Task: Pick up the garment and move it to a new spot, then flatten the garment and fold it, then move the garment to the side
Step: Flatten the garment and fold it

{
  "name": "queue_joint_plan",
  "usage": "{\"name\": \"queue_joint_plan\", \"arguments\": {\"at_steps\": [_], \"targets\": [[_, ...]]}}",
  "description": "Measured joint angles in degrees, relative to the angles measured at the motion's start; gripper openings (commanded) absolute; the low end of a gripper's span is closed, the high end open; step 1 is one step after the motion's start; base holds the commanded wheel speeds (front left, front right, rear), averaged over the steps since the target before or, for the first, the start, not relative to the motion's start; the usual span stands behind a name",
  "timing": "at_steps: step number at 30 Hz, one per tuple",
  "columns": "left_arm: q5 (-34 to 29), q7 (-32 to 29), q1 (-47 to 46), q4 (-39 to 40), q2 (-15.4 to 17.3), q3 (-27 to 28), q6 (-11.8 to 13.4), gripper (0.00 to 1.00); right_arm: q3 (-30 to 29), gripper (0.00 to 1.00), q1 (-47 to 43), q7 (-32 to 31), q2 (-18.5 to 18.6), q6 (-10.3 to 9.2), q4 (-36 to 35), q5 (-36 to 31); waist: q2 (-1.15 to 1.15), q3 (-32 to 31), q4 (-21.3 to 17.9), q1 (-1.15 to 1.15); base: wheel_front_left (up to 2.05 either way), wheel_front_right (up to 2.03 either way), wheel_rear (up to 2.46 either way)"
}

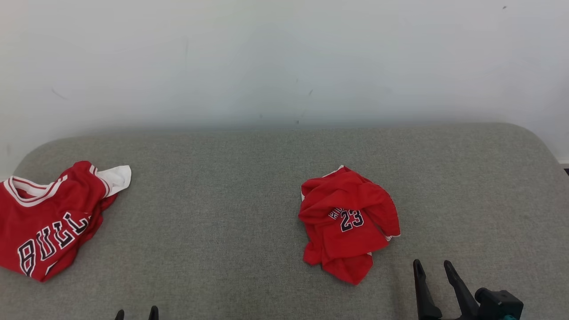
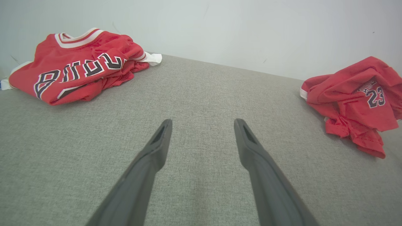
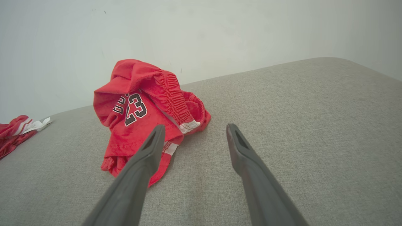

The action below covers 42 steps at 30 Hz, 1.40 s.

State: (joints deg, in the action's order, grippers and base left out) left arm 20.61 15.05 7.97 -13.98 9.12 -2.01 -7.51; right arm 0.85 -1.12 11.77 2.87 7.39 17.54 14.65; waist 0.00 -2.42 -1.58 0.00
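Red shorts (image 1: 349,224) lie crumpled right of tabletop (image 1: 231,200) centre, just ahead of my right jaws, which like my left jaws sit released and empty, ready to grab; jersey (image 1: 44,222) parked at left edge.

Seemingly a bare test room: grey fabric-covered surface (image 1: 249,178) against plain white wall (image 1: 284,53)

The shorts (image 1: 349,222) lie on the cushion (image 1: 222,200). The jersey (image 1: 44,222) lies on the same cushion, well to the left of the shorts. The wall (image 1: 284,58) stands behind the shorts. The right gripper (image 1: 432,263) is near the shorts' front right, the left gripper (image 1: 136,311) well to their front left
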Motion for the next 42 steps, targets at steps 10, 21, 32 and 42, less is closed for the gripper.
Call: {"name": "queue_joint_plan", "arguments": {"at_steps": [10, 21, 32, 42], "targets": [[-0.34, 0.0, -0.21, -0.01, 0.04, -0.91, 0.0, 1.0, 0.37, 1.0, -0.01, 0.0, 0.0, 0.0, -0.02, 0.48, 0.0, -0.06, -0.13, 0.0, 0.0, 0.0, 0.0], [0.3, 0.0, -1.7, 0.36, 0.08, -3.36, 0.0, 1.0, 0.85, 1.0, 0.1, -0.47, 0.0, 0.0, -0.04, 0.57, 0.0, 0.18, -1.38, 0.0, 0.0, 0.0, 0.0], [5.27, -10.56, -16.83, 1.59, 2.85, -12.0, 0.01, 1.0, 1.59, 1.0, 1.05, -1.24, -0.01, 0.0, -0.47, 0.89, 0.01, 1.33, -6.47, 0.0, 0.0, 0.0, 0.0], [6.65, -31.33, -43.19, -11.38, 1.49, -16.26, 3.01, 1.0, 4.22, 1.0, 3.14, -1.1, 0.0, 0.0, -0.38, 2.52, 0.01, 4.77, -15.8, 0.01, 0.0, 0.0, 0.0]]}}
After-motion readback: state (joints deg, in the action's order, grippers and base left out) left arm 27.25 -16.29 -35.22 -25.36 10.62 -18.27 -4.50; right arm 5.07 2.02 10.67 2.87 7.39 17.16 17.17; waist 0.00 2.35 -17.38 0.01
